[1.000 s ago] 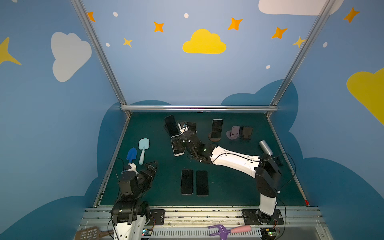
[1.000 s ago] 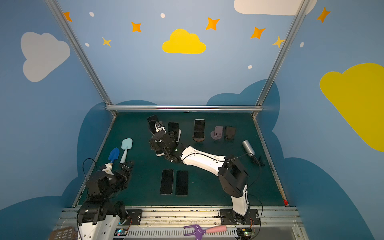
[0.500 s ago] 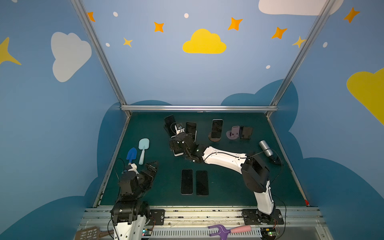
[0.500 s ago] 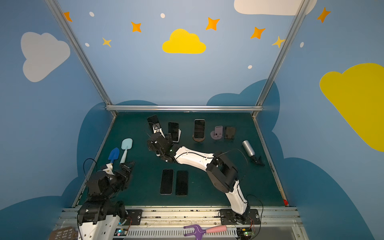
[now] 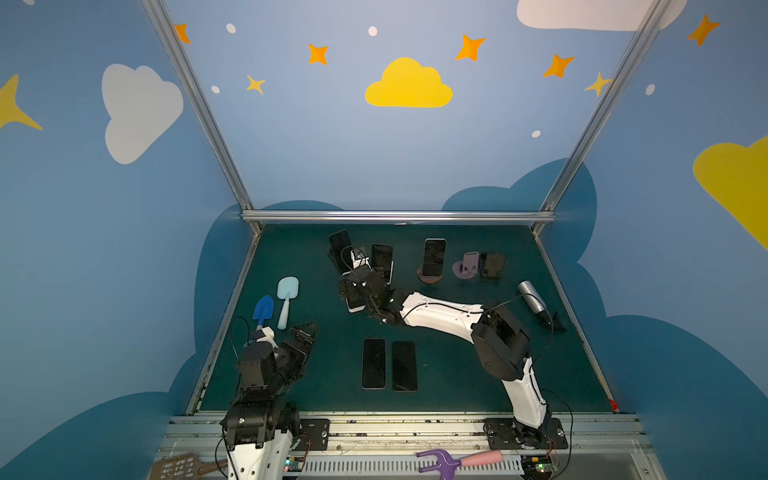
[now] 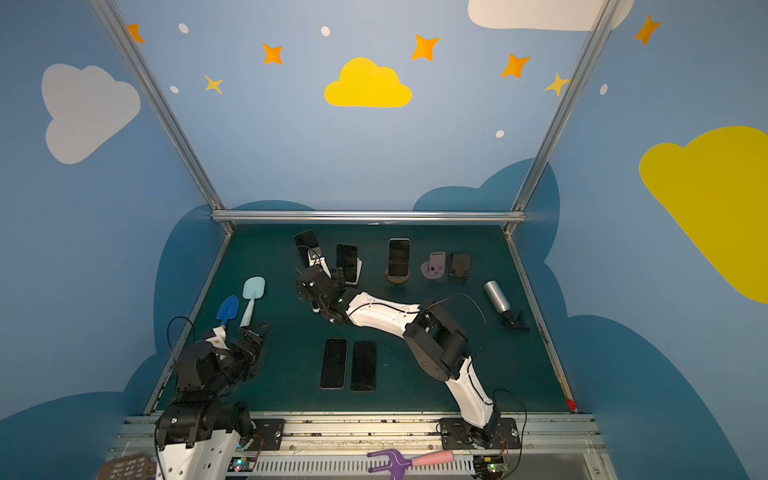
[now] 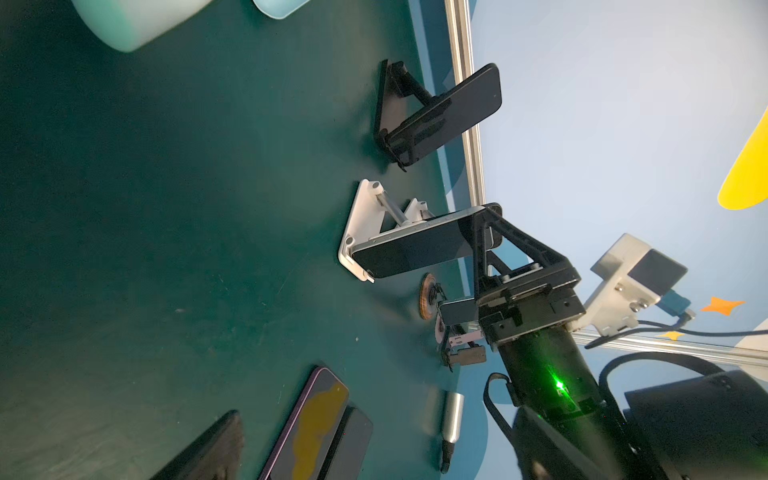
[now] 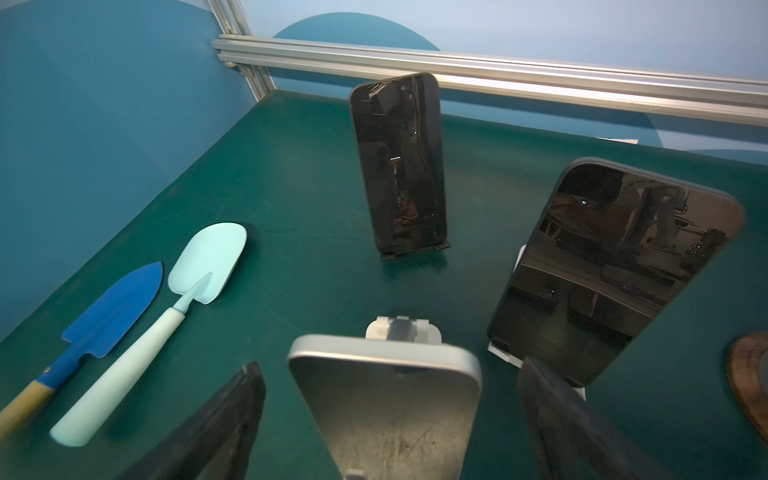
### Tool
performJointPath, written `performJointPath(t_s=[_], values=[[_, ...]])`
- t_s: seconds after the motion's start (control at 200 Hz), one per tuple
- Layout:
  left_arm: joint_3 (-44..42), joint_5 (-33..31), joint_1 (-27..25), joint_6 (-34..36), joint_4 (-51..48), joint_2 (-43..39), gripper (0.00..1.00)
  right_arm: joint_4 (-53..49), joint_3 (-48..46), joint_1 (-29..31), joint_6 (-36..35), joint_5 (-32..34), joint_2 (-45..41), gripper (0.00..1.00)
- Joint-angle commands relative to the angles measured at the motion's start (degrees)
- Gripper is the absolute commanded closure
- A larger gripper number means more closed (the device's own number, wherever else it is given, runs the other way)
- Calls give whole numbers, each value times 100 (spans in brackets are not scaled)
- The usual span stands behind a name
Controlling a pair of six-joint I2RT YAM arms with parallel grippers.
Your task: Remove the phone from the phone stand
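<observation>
- Plainly, the right hand (image 8: 386, 386) is spread wide. Its fingers (image 8: 224, 419) flank the top edge of the phone (image 7: 415, 249), with a gap showing on each side, and it grips nothing.
- The phone leans on a white stand (image 7: 361, 216) with its lower edge in the stand's lip. In both top views it sits at about 11 o'clock from the middle of the bench (image 5: 457, 374).
- The left hand (image 5: 305, 332) hovers at about 8 o'clock, fingers apart and empty.
- A black-stand phone (image 5: 340, 243) stands at about 12 o'clock from the task's phone, and a second propped phone (image 5: 381, 259) at about 1 o'clock.
- Two flat phones (image 5: 374, 363) lie side by side at 6 o'clock.
- Two shovels (image 5: 286, 297) lie at 9 o'clock.
</observation>
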Motion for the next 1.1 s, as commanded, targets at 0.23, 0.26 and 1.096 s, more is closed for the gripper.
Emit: performJointPath(t_s=[0.23, 0.26, 1.096], values=[[-33, 15, 2, 41, 180, 60, 0, 275, 296, -109, 106, -258, 346, 5], [-31, 11, 2, 49, 173, 66, 0, 288, 306, -104, 105, -258, 366, 5], [-53, -8, 1, 139, 110, 112, 0, 619, 404, -53, 14, -10, 746, 17]])
